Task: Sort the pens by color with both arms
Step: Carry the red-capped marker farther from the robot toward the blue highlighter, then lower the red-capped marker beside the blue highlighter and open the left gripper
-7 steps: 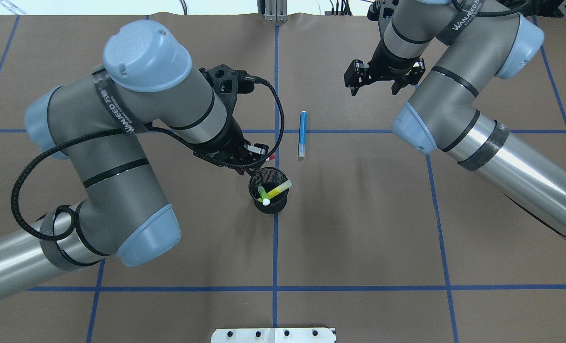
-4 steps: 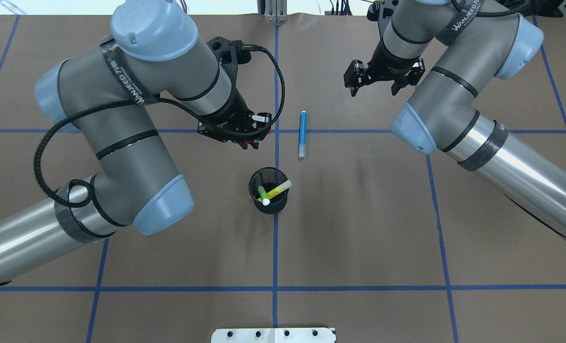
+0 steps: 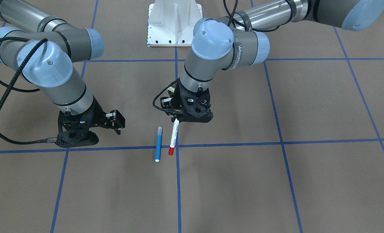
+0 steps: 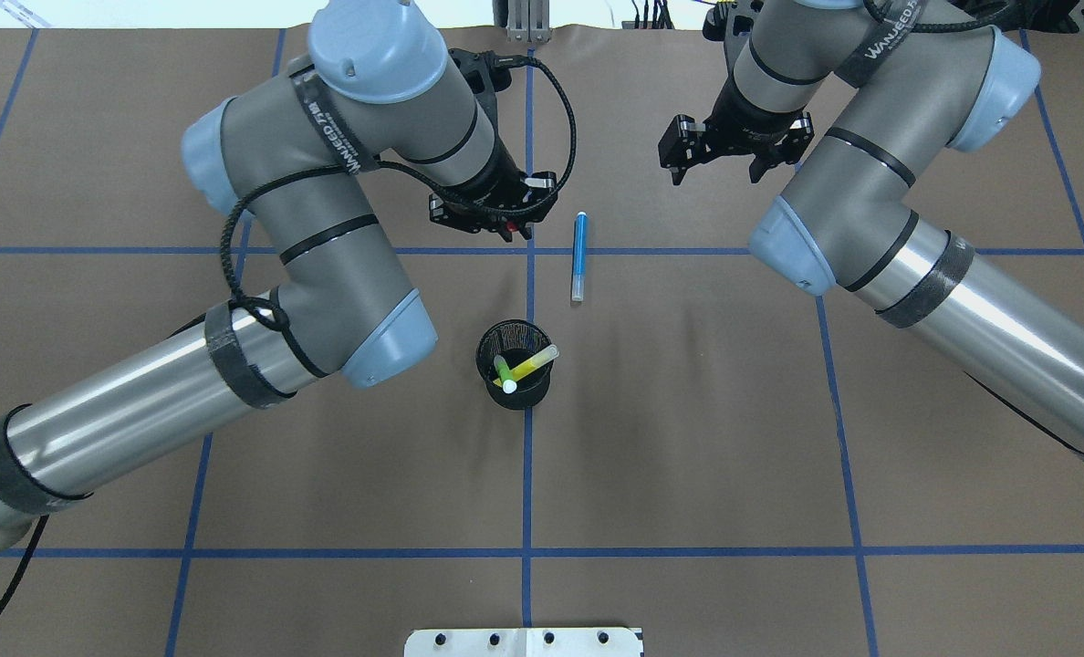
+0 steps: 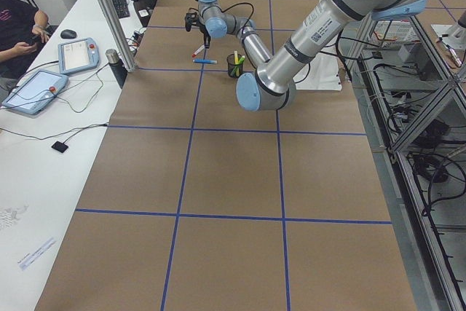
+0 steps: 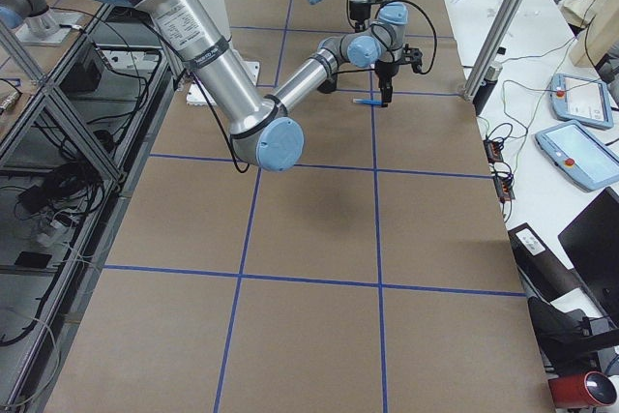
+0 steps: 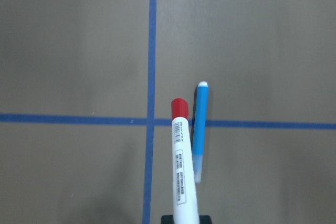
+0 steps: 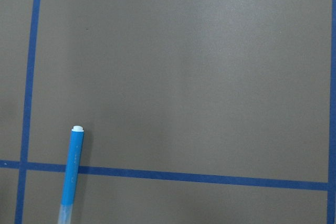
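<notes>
My left gripper [image 4: 508,228] is shut on the white pen with the red cap [image 3: 173,136], which hangs red cap down from the fingers, just left of the blue pen [image 4: 578,255]. The left wrist view shows the red-capped pen [image 7: 181,166] close beside the blue pen [image 7: 199,124]. The blue pen lies flat on the brown table across a blue tape line. The green highlighter [image 4: 504,372] and the yellow highlighter [image 4: 537,362] stand in the black mesh cup [image 4: 490,365]. My right gripper [image 4: 734,166] is open and empty, off to the right of the blue pen [image 8: 70,177].
Blue tape lines divide the brown table cover into squares. The white pedestal base [image 3: 175,22] stands at the robot's edge. Off the table's far side, pendants and a seated operator [image 5: 22,27] are at a white bench.
My left arm has swung away from the mesh cup toward the far side of the table, carrying the red-capped pen beside the blue pen. The right arm has not moved.
</notes>
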### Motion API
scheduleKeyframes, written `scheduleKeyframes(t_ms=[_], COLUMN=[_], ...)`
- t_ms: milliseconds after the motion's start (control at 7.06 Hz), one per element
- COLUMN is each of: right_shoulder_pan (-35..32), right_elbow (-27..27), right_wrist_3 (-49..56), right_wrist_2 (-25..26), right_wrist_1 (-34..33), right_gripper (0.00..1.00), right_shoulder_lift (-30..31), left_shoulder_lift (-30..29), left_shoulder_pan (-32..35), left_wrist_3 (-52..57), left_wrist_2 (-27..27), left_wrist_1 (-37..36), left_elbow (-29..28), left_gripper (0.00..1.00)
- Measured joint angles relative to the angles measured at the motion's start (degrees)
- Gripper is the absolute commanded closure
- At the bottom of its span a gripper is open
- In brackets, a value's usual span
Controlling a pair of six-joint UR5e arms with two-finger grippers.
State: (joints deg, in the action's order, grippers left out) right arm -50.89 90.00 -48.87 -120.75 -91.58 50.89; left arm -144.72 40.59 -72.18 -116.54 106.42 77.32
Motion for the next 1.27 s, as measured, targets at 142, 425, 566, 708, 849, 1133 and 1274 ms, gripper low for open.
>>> scheduleKeyframes(t_ms=[142,425,566,708,849,1133,1274], right_shoulder_pan=[0.0,0.0,0.0,0.0,0.0,0.0,0.0], right_elbow=[0.0,0.0,0.0,0.0,0.0,0.0,0.0], right_wrist_3=[0.0,0.0,0.0,0.0,0.0,0.0,0.0], right_wrist_2=[0.0,0.0,-0.1,-0.1,-0.1,-0.1,-0.1], right_wrist_1=[0.0,0.0,0.0,0.0,0.0,0.0,0.0], right_gripper=[0.00,0.00,0.00,0.00,0.00,0.00,0.00], right_shoulder_lift=[0.0,-0.1,-0.1,-0.2,-0.3,-0.3,-0.3], left_shoulder_lift=[-1.7,-3.1,-3.3,-3.5,-3.6,-3.5,-3.4], left_shoulder_pan=[0.9,1.8,1.9,1.9,1.7,0.7,0.1], left_wrist_3=[0.0,0.2,0.4,0.8,1.5,2.3,2.3], left_wrist_2=[0.1,0.2,0.2,0.2,0.1,-0.3,-0.4], left_wrist_1=[2.2,6.0,7.1,7.4,7.5,7.4,7.3], left_elbow=[-3.8,-9.8,-11.3,-12.0,-12.3,-12.3,-12.2], left_gripper=[0.89,0.86,0.85,0.85,0.85,0.82,0.79])
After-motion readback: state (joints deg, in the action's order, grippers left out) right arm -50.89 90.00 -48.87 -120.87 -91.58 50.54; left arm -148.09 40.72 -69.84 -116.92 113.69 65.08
